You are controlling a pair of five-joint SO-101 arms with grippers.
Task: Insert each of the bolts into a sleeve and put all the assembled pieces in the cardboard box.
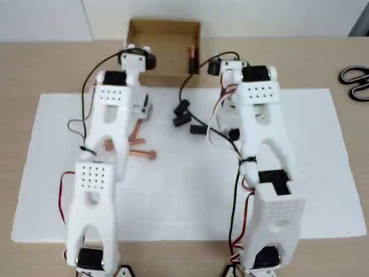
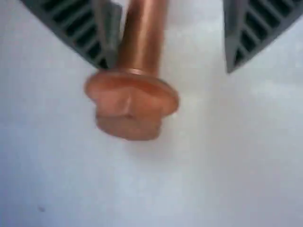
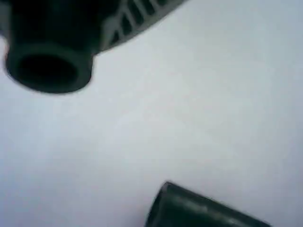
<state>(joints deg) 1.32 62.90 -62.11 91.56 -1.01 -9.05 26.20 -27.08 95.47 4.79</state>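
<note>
Two fingers of the left gripper stand apart around a copper bolt lying on the white sheet.
Black sleeves lie just right; the right gripper hangs by them, grip impossible to tell. Cardboard box beyond.

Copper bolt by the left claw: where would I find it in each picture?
High view: copper bolt, probably the slanted one at the left gripper.
Left wrist view: it sits between the open fingers, head toward the camera.
Right wrist view: faces a black sleeve instead.
Shared landmark: the white sheet under everything.
</note>
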